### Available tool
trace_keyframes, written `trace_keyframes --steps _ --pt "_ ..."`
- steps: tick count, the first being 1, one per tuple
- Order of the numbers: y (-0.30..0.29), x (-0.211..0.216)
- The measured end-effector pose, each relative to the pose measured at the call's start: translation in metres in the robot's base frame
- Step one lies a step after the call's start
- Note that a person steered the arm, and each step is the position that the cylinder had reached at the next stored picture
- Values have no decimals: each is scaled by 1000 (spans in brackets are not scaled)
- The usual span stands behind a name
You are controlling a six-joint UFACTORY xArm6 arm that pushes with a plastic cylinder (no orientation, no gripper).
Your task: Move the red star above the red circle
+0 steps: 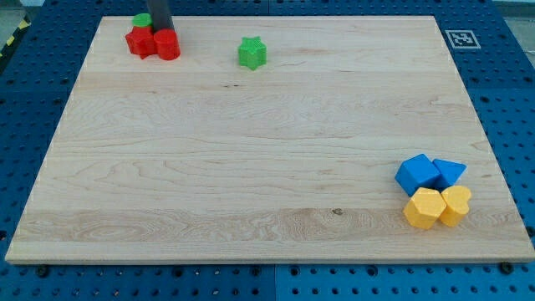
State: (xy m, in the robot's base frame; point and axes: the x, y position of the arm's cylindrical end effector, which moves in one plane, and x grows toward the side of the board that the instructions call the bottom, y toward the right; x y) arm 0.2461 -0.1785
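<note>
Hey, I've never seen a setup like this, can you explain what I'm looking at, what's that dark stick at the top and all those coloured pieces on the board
This is one camera picture looking down on a pale wooden board set on a blue perforated table. The dark stick is the rod of a robot arm; it has no jaws, it only pushes things. My tip sits at the view's top left, between and just above the red star and the red circle, which touch. A green block peeks out behind them. Further right is a green star. At the view's bottom right cluster a blue cube, a blue triangle, a yellow hexagon and a yellow heart. Nothing is held.
</note>
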Motion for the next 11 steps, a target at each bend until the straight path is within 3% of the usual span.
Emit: trace_keyframes --steps 2,4,5,6,11 --pt "27 60" --pt "-44 91" --pt "-89 41" --pt "-104 18" --pt "-24 19"
